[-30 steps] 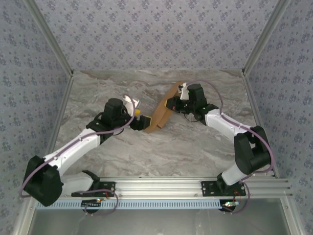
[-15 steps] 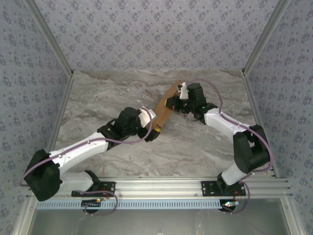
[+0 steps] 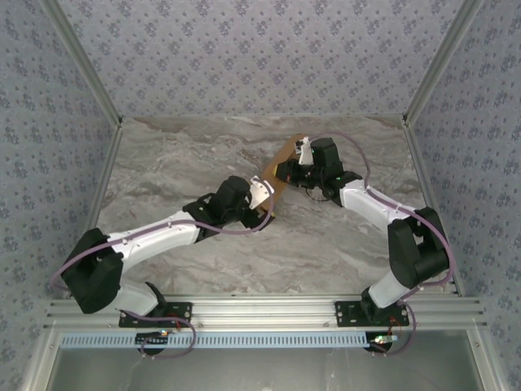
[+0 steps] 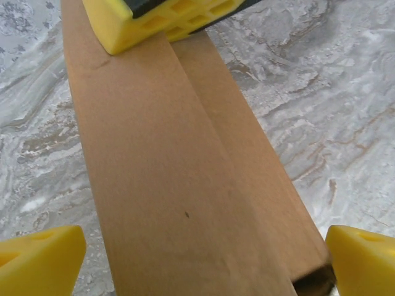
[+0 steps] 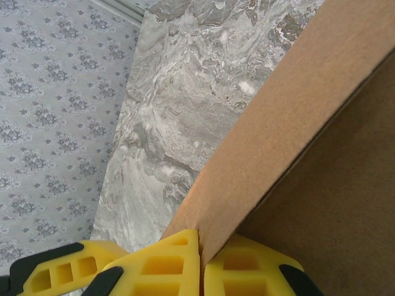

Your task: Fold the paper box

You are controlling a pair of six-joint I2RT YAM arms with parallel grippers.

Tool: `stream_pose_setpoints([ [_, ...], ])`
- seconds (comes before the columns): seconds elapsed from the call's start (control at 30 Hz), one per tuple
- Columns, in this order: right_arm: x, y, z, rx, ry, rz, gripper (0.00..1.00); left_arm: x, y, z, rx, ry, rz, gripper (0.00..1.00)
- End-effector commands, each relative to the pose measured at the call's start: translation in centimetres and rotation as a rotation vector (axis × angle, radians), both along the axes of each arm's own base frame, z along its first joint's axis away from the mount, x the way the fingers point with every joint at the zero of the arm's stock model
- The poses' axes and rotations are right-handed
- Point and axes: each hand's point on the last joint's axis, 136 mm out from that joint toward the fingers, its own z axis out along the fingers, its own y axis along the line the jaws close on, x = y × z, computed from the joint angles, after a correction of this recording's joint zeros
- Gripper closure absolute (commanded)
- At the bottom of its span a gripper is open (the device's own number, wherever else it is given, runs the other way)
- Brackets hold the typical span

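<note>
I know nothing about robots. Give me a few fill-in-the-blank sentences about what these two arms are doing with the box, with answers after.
The paper box is plain ___ cardboard.
The left gripper is open, with the box ___ its fingertips.
The right gripper is not open but ___, pinching a wall of the box.
Both grippers' fingers are coloured ___.
Missing words: brown; between; shut; yellow.
</note>
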Motion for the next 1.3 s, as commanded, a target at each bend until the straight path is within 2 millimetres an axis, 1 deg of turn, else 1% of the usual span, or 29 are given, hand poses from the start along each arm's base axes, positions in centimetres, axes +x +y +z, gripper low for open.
stream_pose_setpoints([
  [0.0, -0.7, -1.3, -4.8, -0.132, 0.108, -0.026, 0.93, 1.0, -0.6, 1.1, 0.004, -0.049, 0.013, 0.02],
  [0.17, -0.7, -1.3, -4.8, -0.132, 0.108, -0.025, 0.93, 1.1, -1.2, 0.2, 0.011, -0.028, 0.0, 0.1],
  [0.37, -0.7, -1.4, -4.7, -0.133, 0.107, -0.028, 0.93, 1.2, -1.5, 0.1, -0.021, -0.017, 0.01, 0.22],
  [0.57, -0.7, -1.6, -4.2, -0.132, 0.098, -0.032, 0.93, 1.0, -1.5, -0.5, -0.031, 0.014, 0.024, 0.32],
  [0.7, -0.7, -1.7, -3.8, -0.128, 0.091, -0.033, 0.91, 0.9, -1.4, -0.4, -0.042, 0.026, 0.032, 0.39],
  [0.9, -0.9, -2.2, -2.5, -0.122, 0.077, -0.042, 0.83, 1.1, -0.8, -0.1, -0.065, 0.046, 0.044, 0.45],
  [1.13, -1.6, -3.3, -1.0, -0.153, 0.027, -0.033, 0.71, 1.1, 0.2, 1.3, -0.154, 0.076, 0.044, 0.53],
  [1.17, -1.7, -3.5, -0.6, -0.161, 0.02, -0.035, 0.69, 1.1, 0.3, 1.5, -0.167, 0.081, 0.043, 0.54],
  [1.23, -1.9, -3.9, -0.1, -0.179, 0.005, -0.031, 0.65, 1.1, 0.6, 1.8, -0.19, 0.095, 0.04, 0.61],
  [1.27, -2.0, -4.1, 0.2, -0.188, -0.003, -0.026, 0.63, 1.2, 0.8, 1.9, -0.2, 0.102, 0.042, 0.63],
])
